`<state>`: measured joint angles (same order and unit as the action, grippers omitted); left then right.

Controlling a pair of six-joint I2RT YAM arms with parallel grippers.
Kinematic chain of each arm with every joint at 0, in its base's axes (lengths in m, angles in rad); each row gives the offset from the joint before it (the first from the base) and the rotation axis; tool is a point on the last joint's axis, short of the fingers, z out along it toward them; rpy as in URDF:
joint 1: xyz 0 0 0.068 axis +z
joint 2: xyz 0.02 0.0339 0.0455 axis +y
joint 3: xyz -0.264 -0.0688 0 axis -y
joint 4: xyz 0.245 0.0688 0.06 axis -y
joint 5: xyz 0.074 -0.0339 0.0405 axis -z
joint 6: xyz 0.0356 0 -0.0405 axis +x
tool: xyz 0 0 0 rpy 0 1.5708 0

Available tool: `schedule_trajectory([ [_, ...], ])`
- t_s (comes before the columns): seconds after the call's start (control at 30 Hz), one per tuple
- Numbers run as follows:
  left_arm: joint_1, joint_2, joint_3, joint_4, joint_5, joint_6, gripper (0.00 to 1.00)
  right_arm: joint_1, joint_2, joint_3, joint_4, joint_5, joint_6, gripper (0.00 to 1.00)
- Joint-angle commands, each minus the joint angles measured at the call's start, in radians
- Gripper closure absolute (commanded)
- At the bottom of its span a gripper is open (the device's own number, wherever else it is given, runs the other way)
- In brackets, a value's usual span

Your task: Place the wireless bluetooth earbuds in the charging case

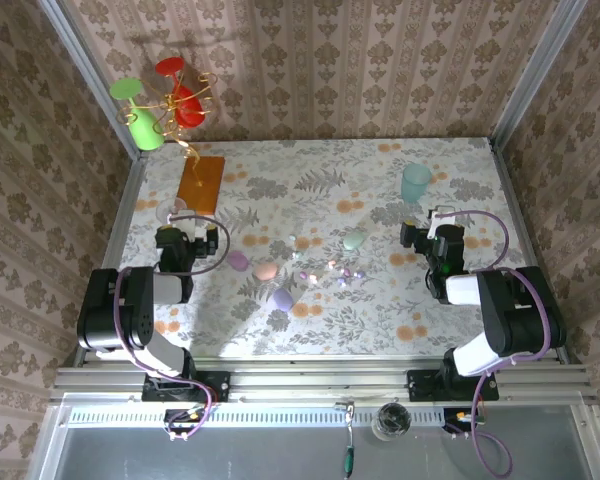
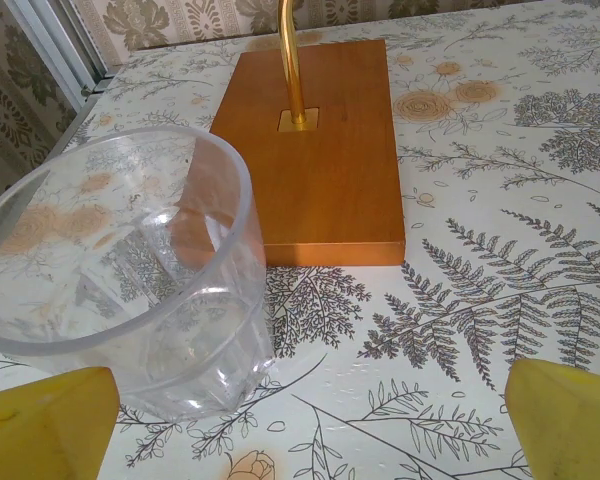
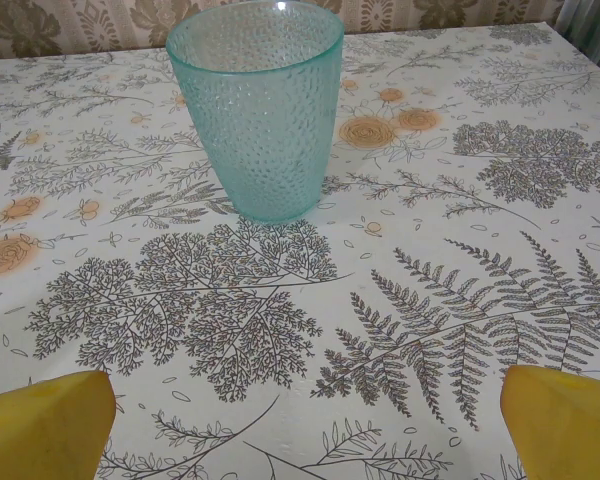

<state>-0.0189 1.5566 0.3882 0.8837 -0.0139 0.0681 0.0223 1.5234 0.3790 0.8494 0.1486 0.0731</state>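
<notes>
1. At the desk's left side, we have the left gripper (image 2: 302, 425) released: yellow fingers (image 2: 46, 420) spread wide, nothing between them. Just ahead stands a clear cup (image 2: 130, 280), upright. Behind it is the wooden base (image 2: 320, 150) of a stand with a gold rod (image 2: 292, 60) rising from it.
2. The right gripper (image 3: 305, 425) is likewise released and empty. A teal cup (image 3: 260, 110) stands upright ahead of it on the floral desk (image 3: 460, 300), apart from the fingers.
3. Outward to desk centre, top view: the earbuds (image 1: 332, 265) lie loose in a small scatter between the two arms, well apart from either gripper. They are too small for us to tell which way each lies.
4. Cases around the scatter: the mint case (image 1: 355, 240) sits nearer the right arm. The purple case (image 1: 239, 261), pink case (image 1: 266, 271) and lilac case (image 1: 282, 298) sit nearer the left arm. We can't tell whether any lid is open.
5. Progress, our call: nothing done. No bud is held and we see none seated in a case. All of it is left: pick a bud, get a case open, seat the bud, repeat.
6. Both grippers face the cups rather than the buds, so we reckon a turn toward desk centre comes before any grasp.
</notes>
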Motion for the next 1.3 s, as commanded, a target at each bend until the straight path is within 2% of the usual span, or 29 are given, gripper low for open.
schedule_trajectory([
  [0.0,-0.002,0.0,0.003,0.034,0.014,0.01,0.0,0.004,0.009,0.023,0.014,-0.006,-0.022,0.0],
  [0.8,-0.001,-0.012,-0.006,0.041,0.014,0.003,0.0,0.004,0.001,0.025,0.008,-0.02,-0.027,0.0],
  [1.03,-0.02,-0.106,-0.066,0.073,0.007,0.025,0.0,0.007,-0.124,0.054,-0.161,-0.03,-0.032,0.0],
  [1.27,-0.037,-0.231,-0.059,-0.07,0.049,0.041,0.0,0.053,-0.303,0.073,-0.325,-0.037,-0.041,0.0],
])
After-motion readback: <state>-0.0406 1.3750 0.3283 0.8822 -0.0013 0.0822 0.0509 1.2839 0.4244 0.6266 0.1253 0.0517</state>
